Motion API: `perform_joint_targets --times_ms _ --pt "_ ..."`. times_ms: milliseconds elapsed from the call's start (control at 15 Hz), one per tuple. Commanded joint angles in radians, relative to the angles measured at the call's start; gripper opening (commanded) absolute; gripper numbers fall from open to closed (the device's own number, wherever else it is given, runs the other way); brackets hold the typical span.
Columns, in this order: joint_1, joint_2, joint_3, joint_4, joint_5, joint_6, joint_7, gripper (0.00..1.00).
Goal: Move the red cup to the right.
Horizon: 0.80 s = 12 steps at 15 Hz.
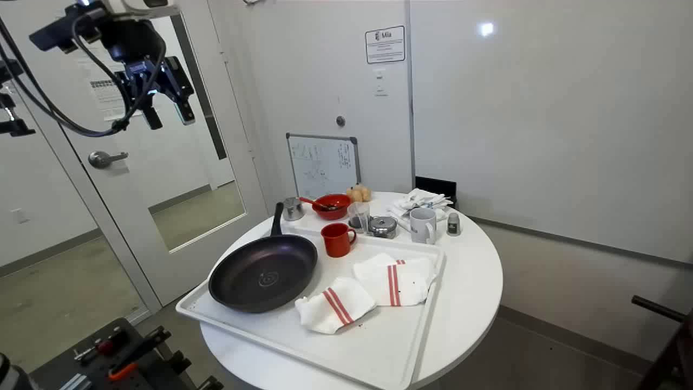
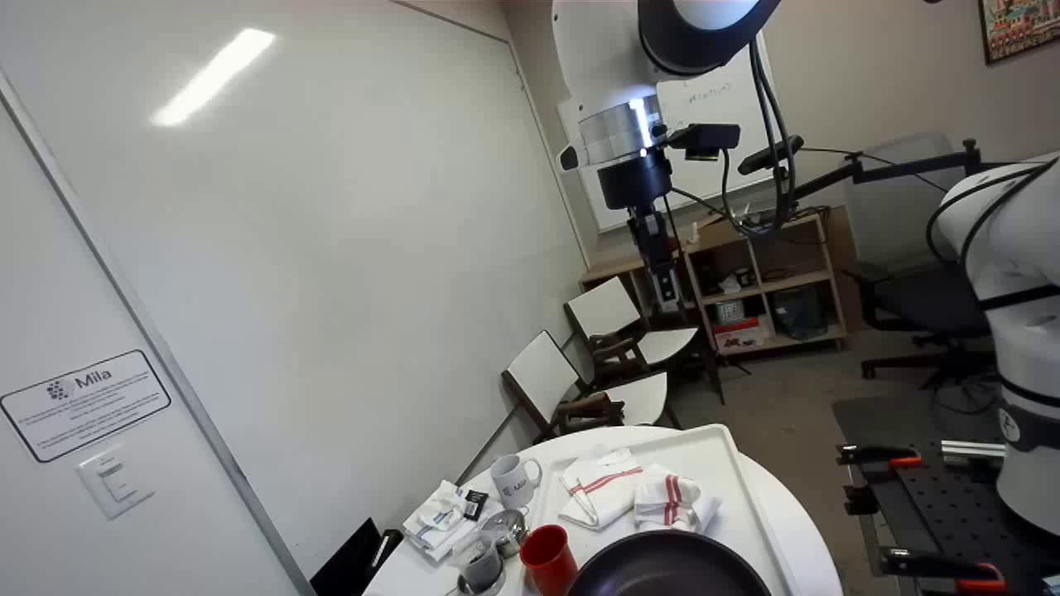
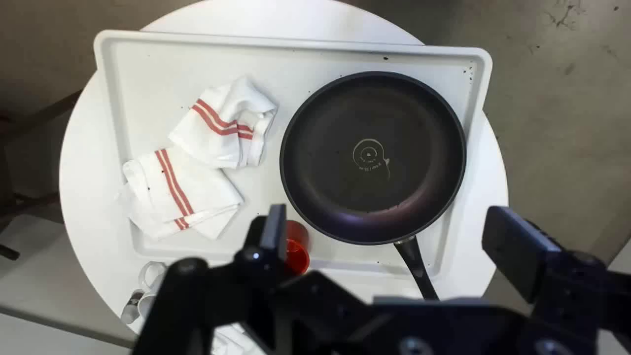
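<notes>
A large round black frying pan sits on a shallow white rectangular tray, near two red-striped white cloths. Off the tray, on the round white table, stand a shallow red bowl (a red-handled utensil rests in it) and a pale grey mug.

Robotics laboratory of office character. A robot arm stands on a perforated black bench fitted with clamps; a large wall whiteboard, a bordered sign reading "Mila", an office chair, open wooden shelving and a glazed door with a lever handle mark the setting.
</notes>
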Motion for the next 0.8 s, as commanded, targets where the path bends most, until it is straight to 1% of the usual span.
perform_joint_targets --times_ms 0,400,733 --pt "0.008 0.001 -0.006 0.002 -0.004 -0.001 0.004 1.00" --pt "0.008 0.001 -0.006 0.002 -0.004 -0.001 0.004 1.00" --pt "0.004 0.039 -0.010 0.005 -0.002 0.023 0.006 1.00"
